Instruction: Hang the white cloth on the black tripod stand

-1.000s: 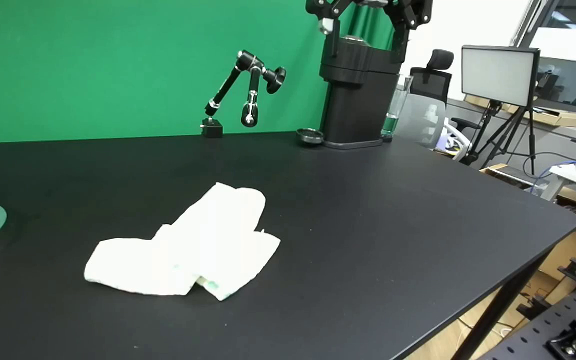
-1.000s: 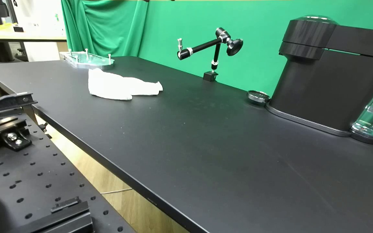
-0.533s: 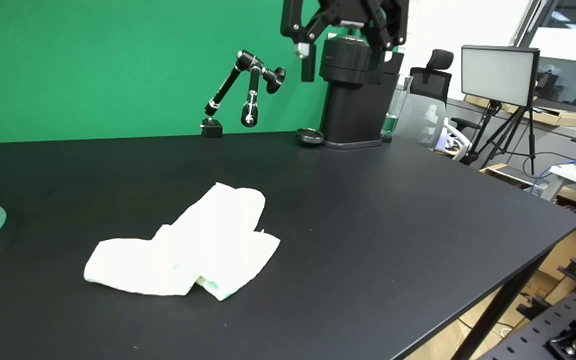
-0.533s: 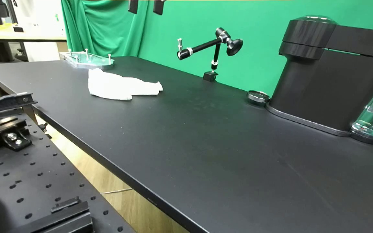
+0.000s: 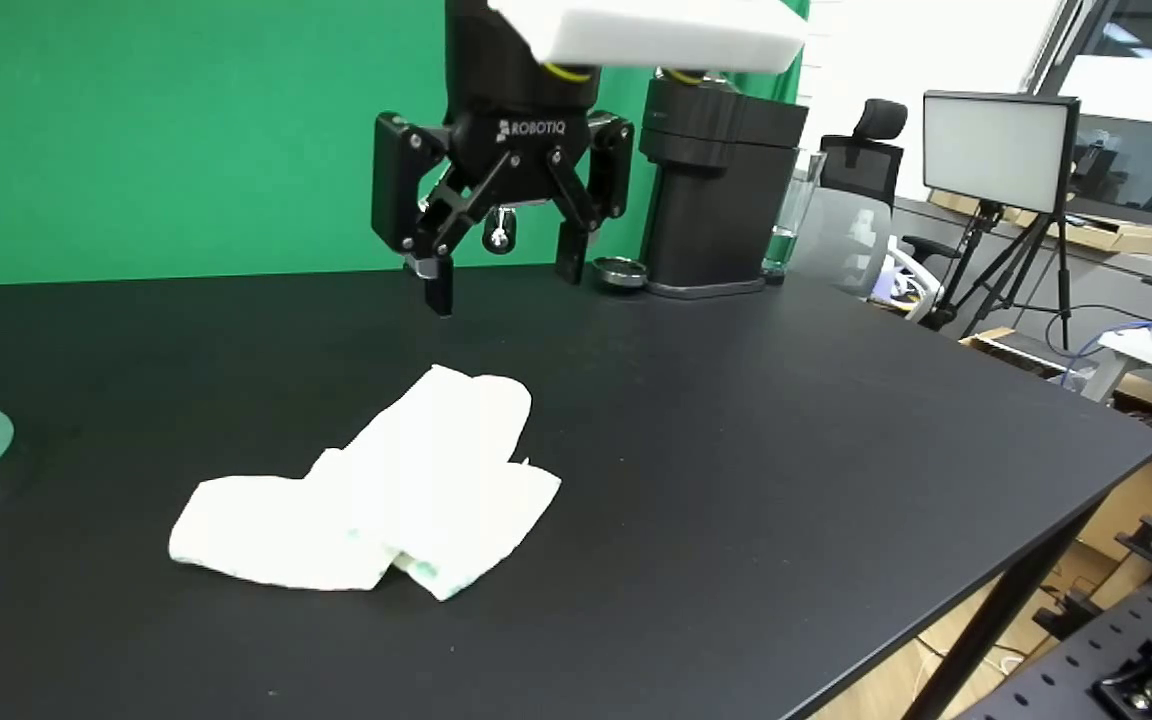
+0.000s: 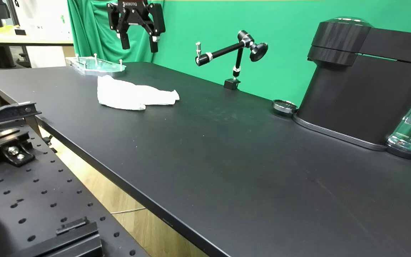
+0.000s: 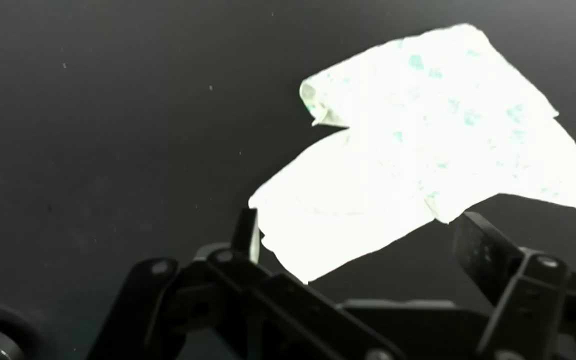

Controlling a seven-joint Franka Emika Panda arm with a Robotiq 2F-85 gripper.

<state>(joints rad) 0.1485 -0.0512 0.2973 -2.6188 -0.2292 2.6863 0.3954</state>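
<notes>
The gripper (image 5: 505, 287) hung spread and empty above the table (image 5: 786, 450), clear of the cloth (image 5: 386, 500) lying folded there. Reaching seemed the step in hand; next probably called for descending and pinching an edge, the far stand (image 6: 238, 61) coming later.

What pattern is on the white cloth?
The cloth has scattered pale green blotches, best seen in the wrist view.

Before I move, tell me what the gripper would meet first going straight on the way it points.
Probably the white cloth, which the wrist view shows beyond the open gripper; depth is unclear, so the table could come first.
</notes>
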